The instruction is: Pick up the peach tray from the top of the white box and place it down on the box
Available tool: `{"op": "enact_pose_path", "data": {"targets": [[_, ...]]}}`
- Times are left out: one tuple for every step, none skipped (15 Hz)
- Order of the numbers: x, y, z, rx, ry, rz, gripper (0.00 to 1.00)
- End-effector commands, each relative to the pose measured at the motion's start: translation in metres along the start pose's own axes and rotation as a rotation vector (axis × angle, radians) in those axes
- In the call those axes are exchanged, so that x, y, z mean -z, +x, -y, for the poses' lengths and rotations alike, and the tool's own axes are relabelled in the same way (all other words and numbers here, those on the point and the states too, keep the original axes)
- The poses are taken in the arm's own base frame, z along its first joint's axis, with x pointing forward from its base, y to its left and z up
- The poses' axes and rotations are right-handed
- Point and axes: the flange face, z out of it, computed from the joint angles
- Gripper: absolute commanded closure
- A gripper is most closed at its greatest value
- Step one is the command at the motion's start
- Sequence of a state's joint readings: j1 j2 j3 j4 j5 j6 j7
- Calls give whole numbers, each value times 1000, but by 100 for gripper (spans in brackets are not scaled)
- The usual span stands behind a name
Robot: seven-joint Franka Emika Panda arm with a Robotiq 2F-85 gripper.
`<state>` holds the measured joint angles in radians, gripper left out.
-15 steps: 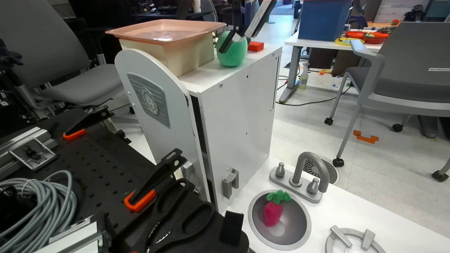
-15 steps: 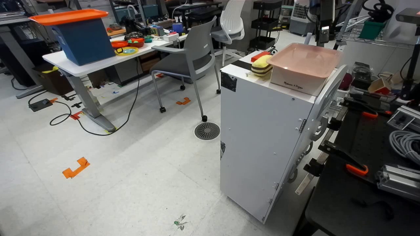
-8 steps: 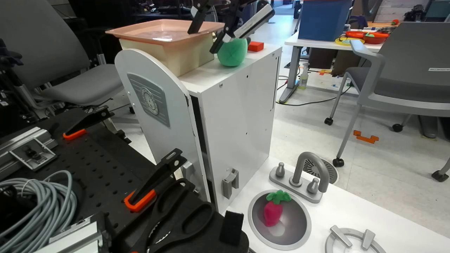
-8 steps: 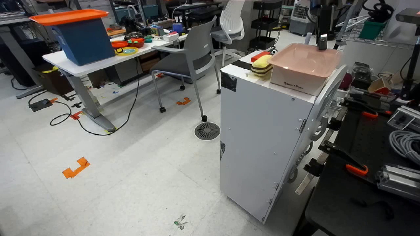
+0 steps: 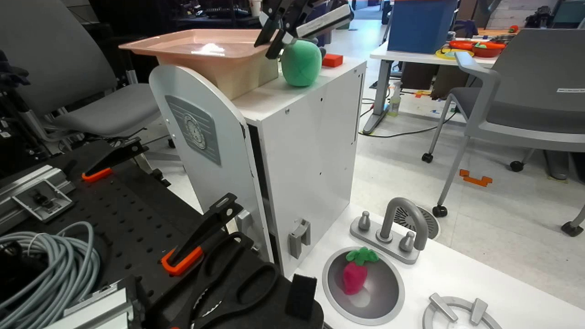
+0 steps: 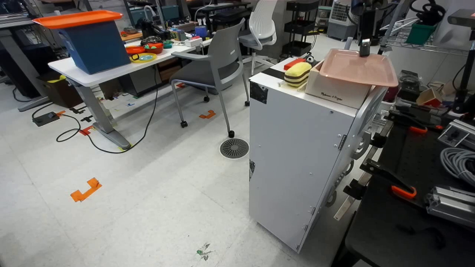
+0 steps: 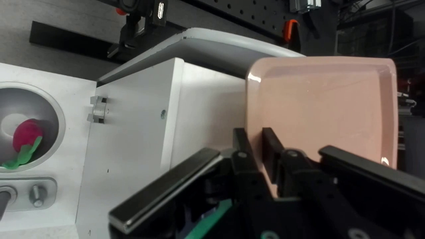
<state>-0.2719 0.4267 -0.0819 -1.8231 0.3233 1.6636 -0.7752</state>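
The peach tray (image 5: 192,45) lies tilted over a cream carton (image 6: 334,91) on top of the tall white box (image 5: 311,141). In an exterior view, the tray (image 6: 358,68) leaves one end of the carton uncovered and overhangs the rounded panel side. My gripper (image 7: 255,132) is shut on the tray's near edge, one finger outside the rim and one inside. In an exterior view, the gripper (image 5: 266,49) meets the tray at its right edge. Whether the tray still touches the carton everywhere, I cannot tell.
A green round object (image 5: 301,64) stands right beside the carton, under the gripper. A red block (image 5: 332,60) and a yellow striped plush (image 6: 297,74) share the cabinet top. Below are a sink (image 5: 396,306) holding a pink toy and a black table (image 5: 132,205) with clamps.
The gripper has moved over to the tray's edge and closed on it. The tray has then shifted toward the rounded panel and tilted, uncovering part of the carton.
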Motion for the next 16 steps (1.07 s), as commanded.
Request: {"op": "enact_pose_path", "data": {"targets": [[5,2,-4,4,23,-7,96],[6,1,-3,-1,27,-10,96],[9,1,-1,-1,25,-17,96],[11,1,2,-7,28,-19,96],[13,1,3,-10,23,-24,96],[16,0,5,-15,20,-28,96],[19,0,7,-17,19,-34,96],[22,0,10,-19,14,-39,96],[24,0,11,-25,9,-44,96],[27,-1,12,-32,7,-49,96],[29,-1,13,-38,4,-52,96],[31,-3,15,-46,-5,-57,96],[34,-5,18,-53,-12,-63,96],[38,-6,20,-56,-16,-71,96],[42,-9,24,-58,-16,-79,96],[46,-11,27,-59,-19,-87,96]]}}
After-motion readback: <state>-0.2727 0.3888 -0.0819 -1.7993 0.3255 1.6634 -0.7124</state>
